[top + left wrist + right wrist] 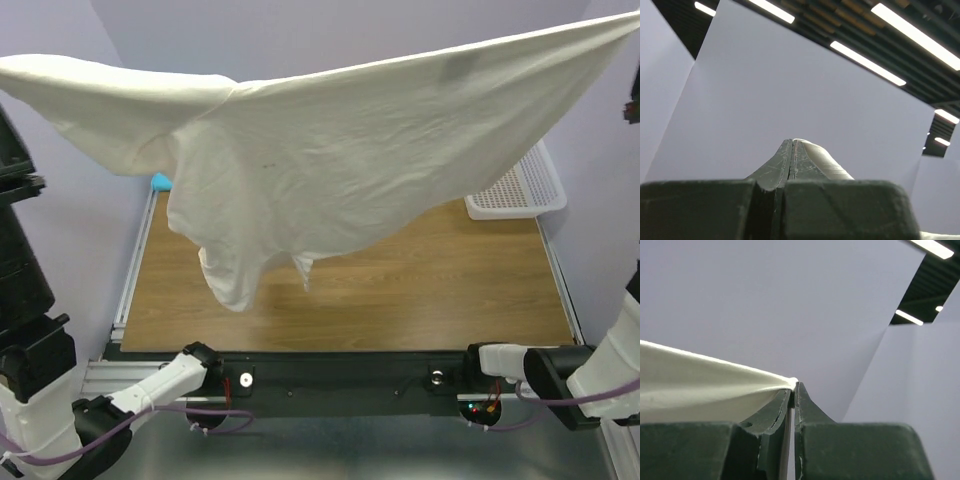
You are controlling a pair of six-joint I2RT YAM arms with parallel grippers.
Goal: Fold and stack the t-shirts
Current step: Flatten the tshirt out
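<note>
A cream-white t-shirt [330, 150] hangs stretched high above the table, spanning the whole top view, with its lower folds dangling over the left half. My left gripper [792, 142] is shut on one end of it, and a roll of the cream cloth [820, 157] pokes out beside the right finger. At the other end my right gripper [794, 385] is shut on a pinched corner, from which the cream cloth [700, 385] pulls taut to the left. Neither gripper's tips show in the top view. A small turquoise-blue patch of the other t-shirt [160, 182] peeks out at the table's back left, mostly hidden behind the hanging shirt.
A white plastic mesh basket [525, 188] stands at the back right of the wooden table [430, 290]. Metal rails [133, 262] frame the table's sides. Both arm bases [180, 375] sit along the near edge. Lilac walls close in all around.
</note>
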